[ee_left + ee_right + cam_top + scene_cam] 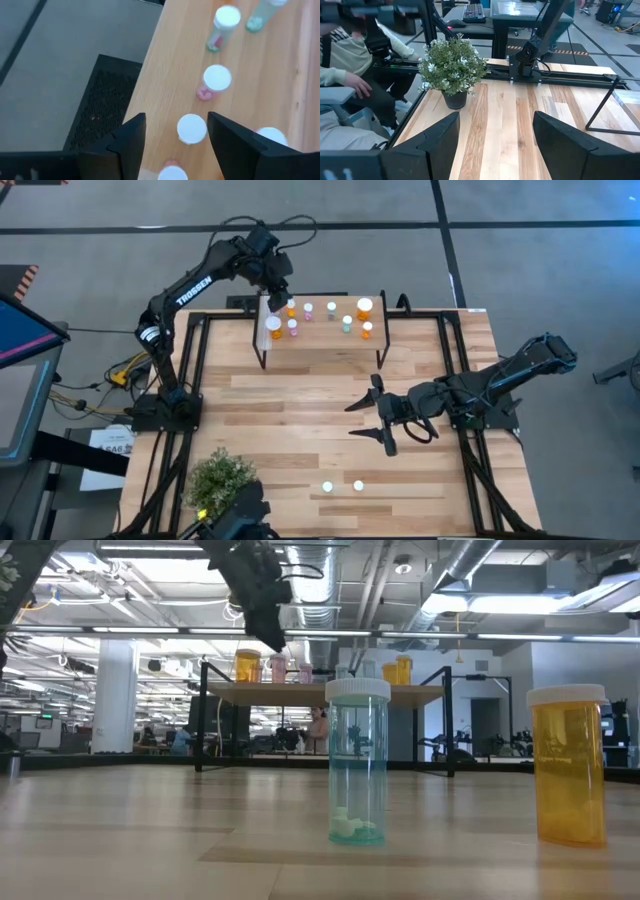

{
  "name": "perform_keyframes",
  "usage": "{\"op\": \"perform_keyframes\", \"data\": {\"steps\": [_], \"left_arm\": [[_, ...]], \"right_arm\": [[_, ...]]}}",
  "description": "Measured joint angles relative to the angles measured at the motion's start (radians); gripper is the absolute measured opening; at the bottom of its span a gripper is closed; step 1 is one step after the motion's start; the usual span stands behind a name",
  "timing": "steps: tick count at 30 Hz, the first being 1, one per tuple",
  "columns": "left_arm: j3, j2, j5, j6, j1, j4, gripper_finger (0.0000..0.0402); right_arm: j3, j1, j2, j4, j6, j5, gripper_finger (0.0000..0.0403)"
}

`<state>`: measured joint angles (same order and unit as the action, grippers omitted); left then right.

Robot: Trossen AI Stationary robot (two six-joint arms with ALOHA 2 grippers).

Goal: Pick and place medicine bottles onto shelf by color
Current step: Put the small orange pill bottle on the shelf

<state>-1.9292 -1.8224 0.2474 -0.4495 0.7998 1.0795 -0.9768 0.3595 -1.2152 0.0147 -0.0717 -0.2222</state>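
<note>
Smooth cylindrical bottles (309,311) with white round caps, translucent orange, pink and teal, upright on the light-wood shelf (322,345) with thin black legs; two more (343,486) upright on the plank table (300,430). Left gripper (281,293) poised above the shelf's left end, fingers apart around nothing. Right gripper (368,420) high over mid-table, fingers spread wide, empty.

Even, bright indoor light from ceiling strip lights (470,602), glaring white in the low view. Shadows on the table (330,410) soft and faint. Left wrist view is fairly sharp, bottles (216,80) distinct. Low view: near teal bottle (357,762) sharp, room behind soft. Right wrist view sharp, plant (452,65) crisp.
</note>
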Motion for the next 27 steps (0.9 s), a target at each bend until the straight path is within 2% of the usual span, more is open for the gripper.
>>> {"op": "perform_keyframes", "data": {"steps": [6, 12, 16, 23, 27], "left_arm": [[-0.028, 0.086, 0.05, 0.019, -0.003, 0.012, 0.0199], [0.068, 0.254, 0.17, 0.079, -0.023, -0.076, 0.0199], [0.217, 0.409, 0.189, 0.121, -0.075, -0.19, 0.0197], [0.595, 0.738, 0.181, 0.232, -0.214, -0.459, 0.0196], [0.808, 0.932, 0.142, 0.325, -0.322, -0.606, 0.0196]], "right_arm": [[0.0, 0.0, 0.0, 0.004, 0.001, 0.0, 0.0276], [0.0, 0.0, 0.0, 0.007, 0.005, 0.0, 0.0276], [0.0, 0.0, 0.0, 0.002, 0.009, 0.001, 0.0276], [0.0, 0.0, 0.0, 0.0, -0.007, 0.005, 0.0276], [0.0, 0.0, 0.0, 0.0, -0.031, 0.013, 0.0276]]}}
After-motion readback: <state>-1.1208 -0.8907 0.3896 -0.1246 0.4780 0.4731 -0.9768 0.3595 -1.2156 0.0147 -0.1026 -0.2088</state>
